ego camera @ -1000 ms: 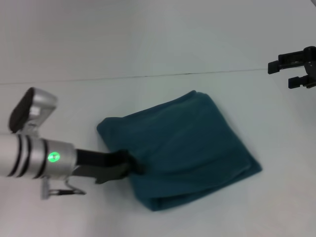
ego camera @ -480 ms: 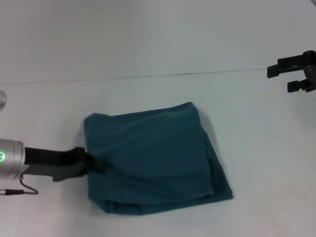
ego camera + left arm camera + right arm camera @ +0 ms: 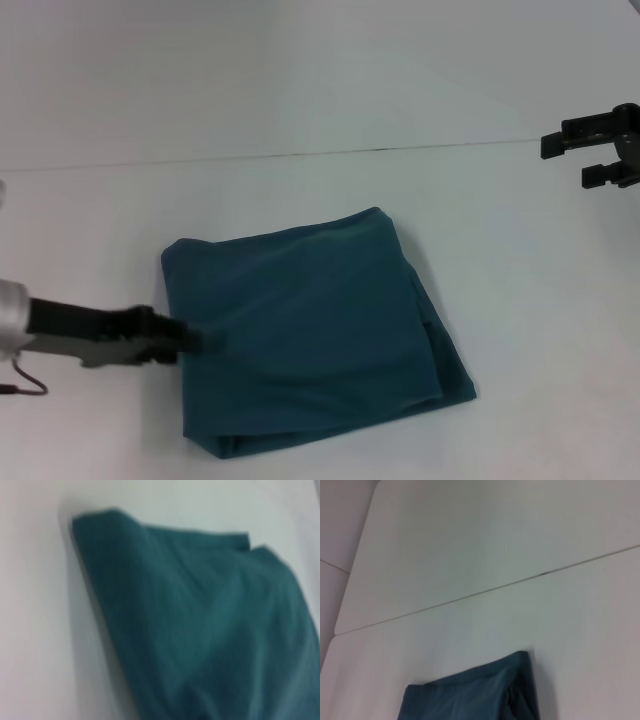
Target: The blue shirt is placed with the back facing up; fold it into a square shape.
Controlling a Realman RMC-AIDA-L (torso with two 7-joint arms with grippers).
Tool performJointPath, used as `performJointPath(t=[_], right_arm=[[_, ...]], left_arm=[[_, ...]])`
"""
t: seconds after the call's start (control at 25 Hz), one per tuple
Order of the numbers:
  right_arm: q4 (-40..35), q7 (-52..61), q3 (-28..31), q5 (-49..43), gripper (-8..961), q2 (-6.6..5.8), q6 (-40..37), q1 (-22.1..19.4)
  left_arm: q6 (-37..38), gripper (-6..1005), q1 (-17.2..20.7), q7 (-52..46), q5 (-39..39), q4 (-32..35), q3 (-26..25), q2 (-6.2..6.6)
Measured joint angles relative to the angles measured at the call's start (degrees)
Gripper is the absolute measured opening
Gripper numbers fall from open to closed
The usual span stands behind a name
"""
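Dragged leftward over the last second, the left gripper (image 3: pixel 190 338) now sits at the lower left of the head view with its dark fingertips at the left edge of the blue shirt (image 3: pixel 305 325); whether they pinch the cloth or have let go, I cannot tell. That shirt has come along and turned, lying as a rough folded square at centre-bottom on the white table (image 3: pixel 300 90), its layers slightly offset along the right and lower edges. Soft, light knit like this should slump and slide, so a grip on a stacked edge near a corner looks best. Parked at the upper right, the right gripper (image 3: pixel 600 150) hangs with fingers spread.
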Motion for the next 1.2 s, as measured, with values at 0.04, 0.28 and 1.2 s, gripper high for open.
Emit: performJointPath(t=[0.04,0.28,1.2], right_arm=[[0.00,0.05,0.00,0.00,944,0.00,0.00,0.00],[0.00,0.05,0.00,0.00,944,0.09,0.00,-0.04],[2.02,-20.06,-0.61,7.30,945,3.66,-7.52,-0.71]], left_arm=[[0.70,201,0.48,-0.22,-0.19,1.22,-0.82,-0.15],[3.39,573,4.15,-1.85,-7.51,5.04,-8.19,-2.41],[12.46,810,6.11,14.95,-15.27,1.68,-9.80,-2.01]])
